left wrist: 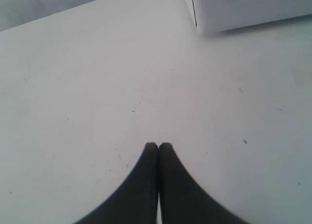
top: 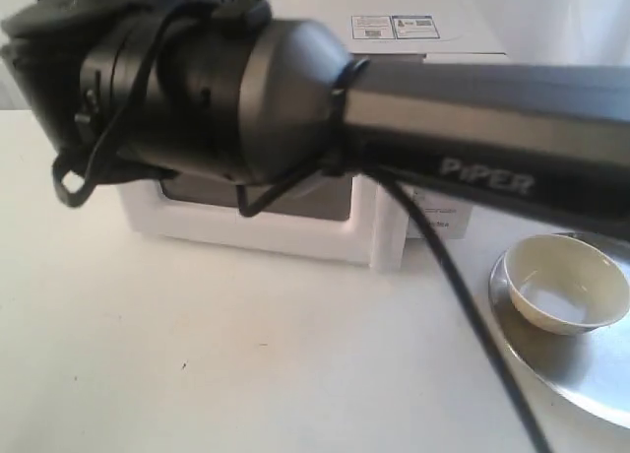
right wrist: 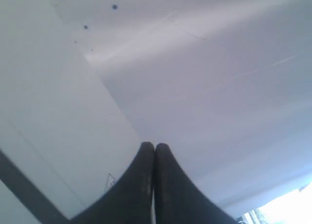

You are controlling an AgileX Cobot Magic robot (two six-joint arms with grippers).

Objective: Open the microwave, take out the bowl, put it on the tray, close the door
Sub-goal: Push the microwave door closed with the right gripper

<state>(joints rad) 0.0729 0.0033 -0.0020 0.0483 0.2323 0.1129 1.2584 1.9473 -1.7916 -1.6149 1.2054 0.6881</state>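
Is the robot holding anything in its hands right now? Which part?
No, nothing. The left gripper and the right gripper are both shut, fingertips together with nothing between. The bowl sits on the tray by itself.

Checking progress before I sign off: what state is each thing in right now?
White microwave door with dark window: looks slightly ajar, largely hidden by the arm.
Round silver metal tray: lying flat, occupied.
Small cream ceramic bowl: upright, empty, sitting on that tray.
Left end effector: shut, empty.
Right end effector: shut, empty.
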